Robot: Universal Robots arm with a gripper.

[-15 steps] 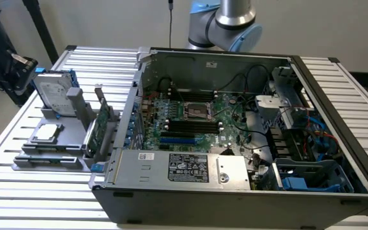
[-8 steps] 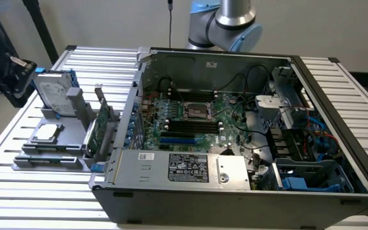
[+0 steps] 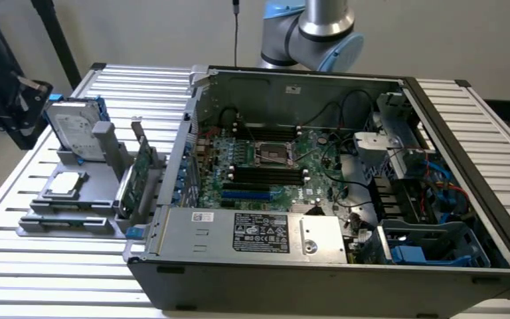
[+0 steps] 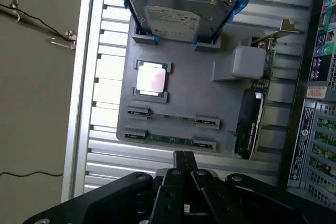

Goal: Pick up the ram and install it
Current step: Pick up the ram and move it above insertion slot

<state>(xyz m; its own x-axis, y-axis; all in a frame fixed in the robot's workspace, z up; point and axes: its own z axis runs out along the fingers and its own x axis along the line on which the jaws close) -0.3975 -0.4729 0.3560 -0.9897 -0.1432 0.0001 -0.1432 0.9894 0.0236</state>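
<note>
Wrist view: ram [image 4: 170, 139] edge-up along holder [image 4: 194, 85]

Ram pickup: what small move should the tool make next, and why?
Probably open the tool and ease it toward the nearer ram stick: both sticks lie ungrasped in the gray holder, and the tool hovers just short of them, seemingly shut.

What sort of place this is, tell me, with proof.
Probably a robotics lab bench for computer assembly: a robot arm behind an open computer case on a slatted metal table, and a grey fixture holding a hard drive and the ram.
</note>
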